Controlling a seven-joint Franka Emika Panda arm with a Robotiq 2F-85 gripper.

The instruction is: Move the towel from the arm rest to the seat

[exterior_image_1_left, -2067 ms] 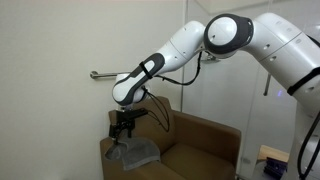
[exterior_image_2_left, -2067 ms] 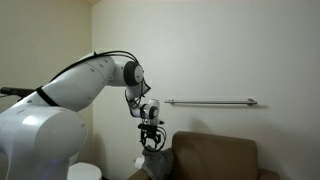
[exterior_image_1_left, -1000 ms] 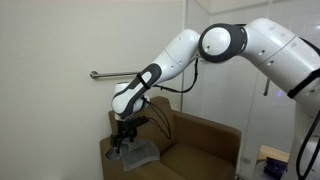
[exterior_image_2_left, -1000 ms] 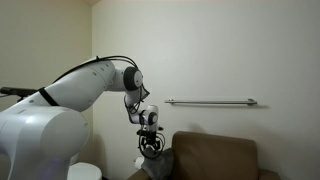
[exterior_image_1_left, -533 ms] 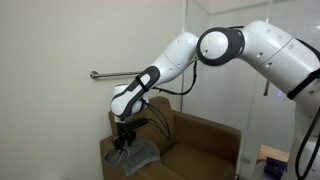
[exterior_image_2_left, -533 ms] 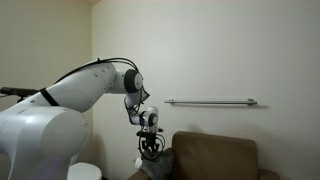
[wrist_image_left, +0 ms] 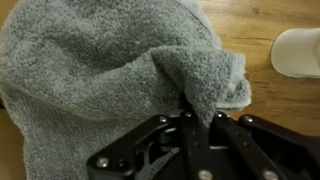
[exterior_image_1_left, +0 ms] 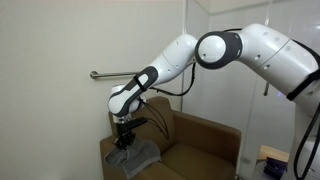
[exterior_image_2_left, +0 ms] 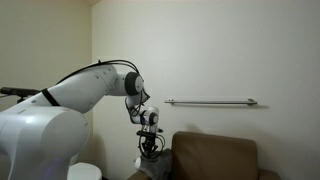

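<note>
A grey towel [exterior_image_1_left: 137, 154] lies draped over the arm rest [exterior_image_1_left: 108, 150] of a brown sofa. My gripper [exterior_image_1_left: 124, 141] is down on it, seen from the other side as the gripper [exterior_image_2_left: 149, 152] over the towel [exterior_image_2_left: 158, 165]. In the wrist view the towel [wrist_image_left: 90, 70] fills most of the picture, and a raised fold [wrist_image_left: 205, 80] of it is pinched between the black fingers [wrist_image_left: 189, 130]. My gripper [wrist_image_left: 200, 115] is shut on that fold. The brown seat [exterior_image_1_left: 195, 160] lies beside the arm rest.
A metal bar [exterior_image_2_left: 210, 101] is fixed to the wall above the sofa back [exterior_image_2_left: 215, 150]. A white object [wrist_image_left: 298, 50] stands on the wooden floor [wrist_image_left: 250, 30] beside the sofa. The robot's white arm [exterior_image_1_left: 250, 45] reaches across from one side.
My gripper came down onto the towel on the arm rest and its fingers closed on a fold of the cloth.
</note>
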